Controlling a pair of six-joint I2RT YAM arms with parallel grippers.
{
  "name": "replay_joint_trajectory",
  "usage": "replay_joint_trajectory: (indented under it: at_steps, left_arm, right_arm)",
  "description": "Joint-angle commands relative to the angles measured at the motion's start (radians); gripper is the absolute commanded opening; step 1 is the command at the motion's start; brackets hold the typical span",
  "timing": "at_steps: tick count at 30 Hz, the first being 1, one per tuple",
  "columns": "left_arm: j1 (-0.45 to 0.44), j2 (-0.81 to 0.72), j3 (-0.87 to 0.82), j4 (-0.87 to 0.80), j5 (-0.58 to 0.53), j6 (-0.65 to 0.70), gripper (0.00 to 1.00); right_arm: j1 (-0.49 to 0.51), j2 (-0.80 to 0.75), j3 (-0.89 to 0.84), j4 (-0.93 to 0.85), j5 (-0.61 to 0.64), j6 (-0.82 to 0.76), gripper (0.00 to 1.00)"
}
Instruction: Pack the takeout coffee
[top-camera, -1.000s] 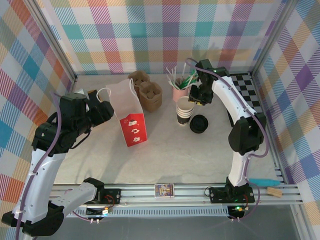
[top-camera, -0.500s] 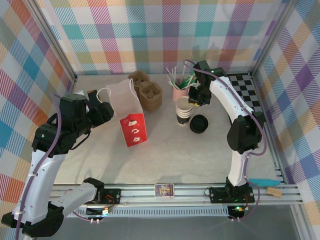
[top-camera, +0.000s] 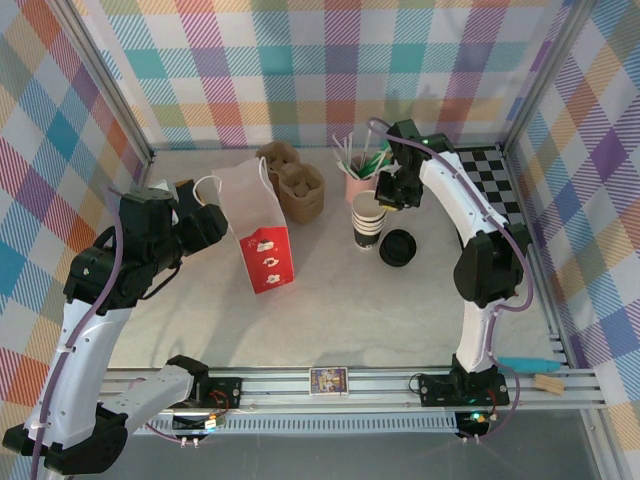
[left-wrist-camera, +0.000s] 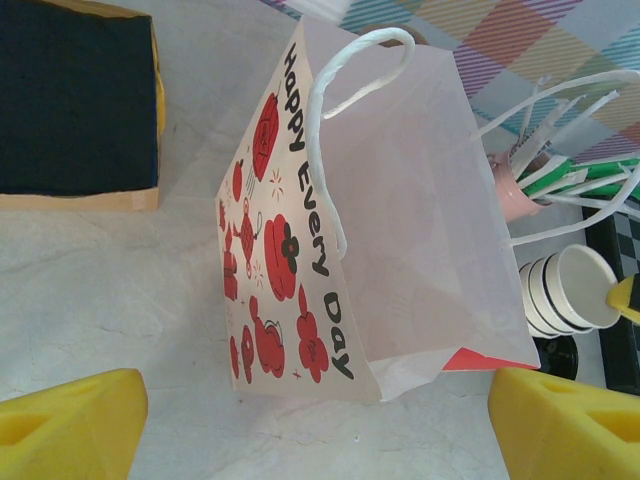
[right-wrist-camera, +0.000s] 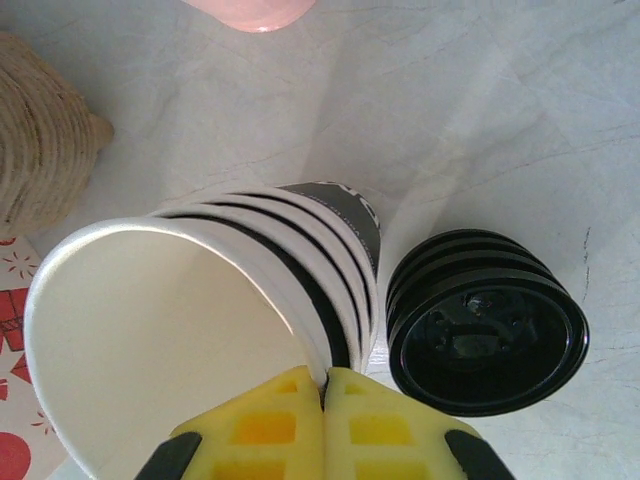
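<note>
right gripper (right-wrist-camera: 325, 388): your fingers clamp the cup stack (right-wrist-camera: 170, 330) rim.
left gripper (left-wrist-camera: 320, 432): your jaws stand apart, facing bag (left-wrist-camera: 400, 220).
lids (right-wrist-camera: 487, 325): just beside the stack.

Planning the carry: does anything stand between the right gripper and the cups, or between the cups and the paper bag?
Nothing visible. The right gripper is shut on the rim of the top cup. The table toward the paper bag is bare; the brown cup carrier stands just behind that line, beside the bag.
</note>
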Motion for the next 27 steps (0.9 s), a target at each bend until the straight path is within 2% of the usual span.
replay_joint_trajectory:
  at_steps: [1, 17, 27]
  left_arm:
    - [0.008, -0.013, 0.002, 0.016, -0.014, 0.012, 0.88]
    - [0.008, 0.001, 0.029, 0.022, -0.01, 0.019, 0.88]
    - [0.008, 0.003, 0.082, 0.041, -0.013, 0.023, 0.88]
  right_arm:
    - [0.009, -0.001, 0.069, -0.039, 0.001, -0.002, 0.01]
    - [0.011, 0.001, 0.177, -0.1, -0.007, -0.007, 0.0]
    - [0.015, -0.006, 0.369, -0.212, -0.01, -0.019, 0.0]
